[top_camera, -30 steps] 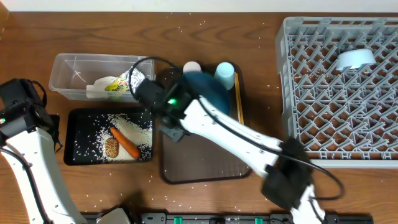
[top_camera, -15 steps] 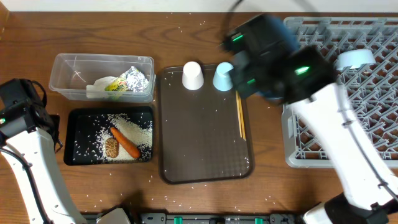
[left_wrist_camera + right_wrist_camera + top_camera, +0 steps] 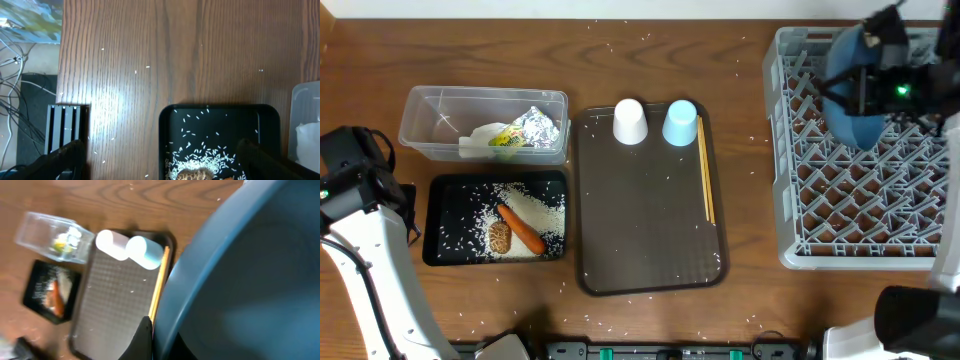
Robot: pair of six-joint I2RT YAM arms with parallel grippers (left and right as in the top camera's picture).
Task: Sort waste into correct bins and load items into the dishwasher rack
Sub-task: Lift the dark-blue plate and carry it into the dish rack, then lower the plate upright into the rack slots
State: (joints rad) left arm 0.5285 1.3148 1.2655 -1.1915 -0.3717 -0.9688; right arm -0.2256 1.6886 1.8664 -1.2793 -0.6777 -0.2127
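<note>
now the right claw (image 3: 880, 85) is clamped on the dark blue plate (image 3: 855, 115) and holds it over the far part of the dishwasher rack (image 3: 840, 220), on the right of the tabletop (image 3: 750, 40); whether the plate touches the pegs i cannot tell. the left claw (image 3: 160, 150) stands wide with nothing in it, hanging by the left end of the black tray (image 3: 435, 190). that tray holds the carrot (image 3: 523, 230), the brown lump (image 3: 499, 237) just left of it, and scattered rice (image 3: 545, 205). just beyond it the clear container (image 3: 430, 110) holds the foil (image 3: 542, 128), the wrapper (image 3: 505, 137) and the napkin (image 3: 472, 147). on the brown serving tray (image 3: 650, 240) in the middle, the white cup (image 3: 630, 121) and the light blue cup (image 3: 680, 122) stand side by side at the far end, with the chopsticks (image 3: 705, 180) along the right rim
</note>
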